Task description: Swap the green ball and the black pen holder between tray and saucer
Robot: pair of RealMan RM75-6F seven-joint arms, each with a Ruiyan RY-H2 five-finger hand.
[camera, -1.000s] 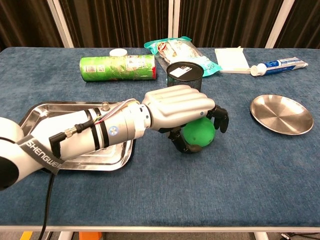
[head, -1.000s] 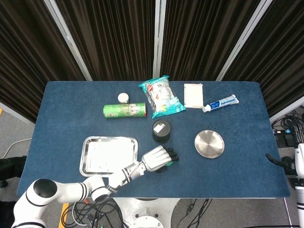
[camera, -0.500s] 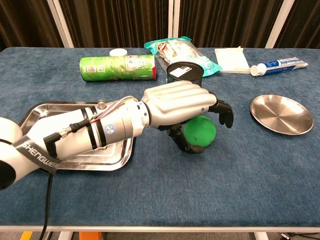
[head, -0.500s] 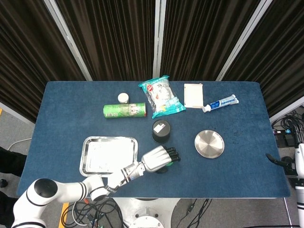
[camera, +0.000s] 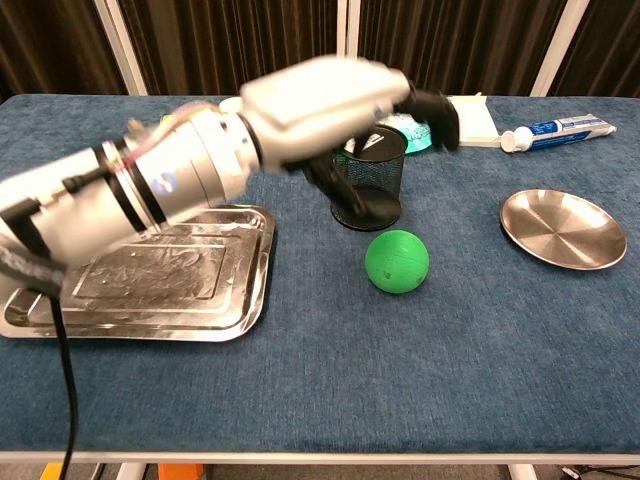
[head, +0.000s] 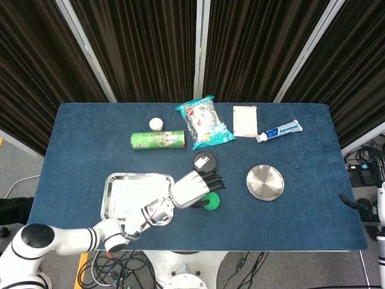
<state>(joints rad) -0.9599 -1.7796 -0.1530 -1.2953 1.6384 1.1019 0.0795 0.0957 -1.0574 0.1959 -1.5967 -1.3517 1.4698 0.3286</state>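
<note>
1. Ball, green, lies free on the blue table, just in front of the black pen holder and between the tray and the saucer.
2. Left hand is raised above the table with nothing in it, fingers apart and arched over the pen holder; the chest view blurs it.
3. Pen holder stands upside down on the cloth, outside both tray and saucer.
4. Right hand shows only as a dark tip at the right edge; I cannot tell how its fingers lie.
5. Chip can, snack bag and toothpaste lie along the far side.
</note>
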